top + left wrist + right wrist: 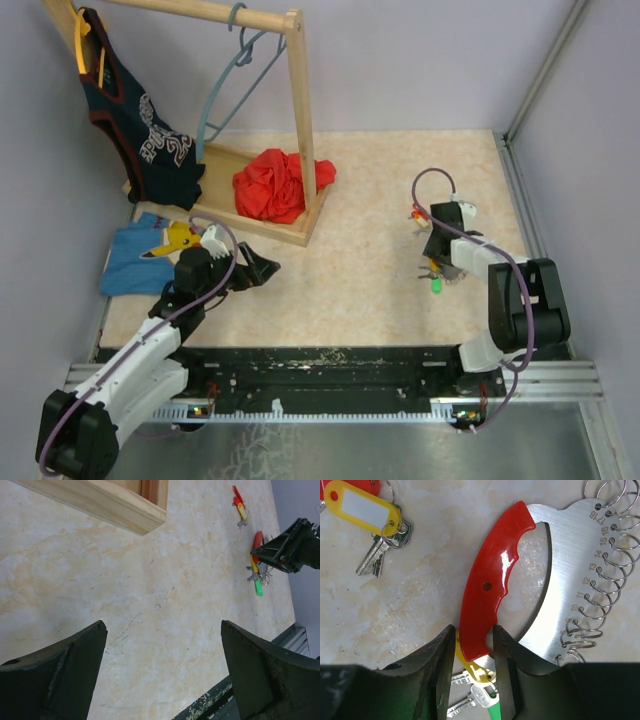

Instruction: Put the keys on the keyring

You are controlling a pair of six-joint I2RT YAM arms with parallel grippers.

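A curved red handle point(487, 590) joined to a steel plate point(565, 565) lies on the table at the right. The plate's edge carries several thin wire keyrings point(615, 555). My right gripper point(473, 630) is closing on the handle's lower end, one finger on each side. Under it lie keys point(480, 697) with a yellow tag point(472, 669) and a green tag point(495, 712). More keys point(382, 550) on a yellow tag point(362, 507) lie apart, farther out. From above, the right gripper point(437, 262) stands just behind the green tag point(437, 286). My left gripper point(262, 268) is open over bare table, holding nothing.
A wooden clothes rack point(300, 120) stands at the back left with a grey-blue hanger point(235, 70), a dark jersey point(135, 110) and a red cloth point(272, 185) on its base. A blue shirt point(150, 255) lies beside the left arm. Walls close the right side.
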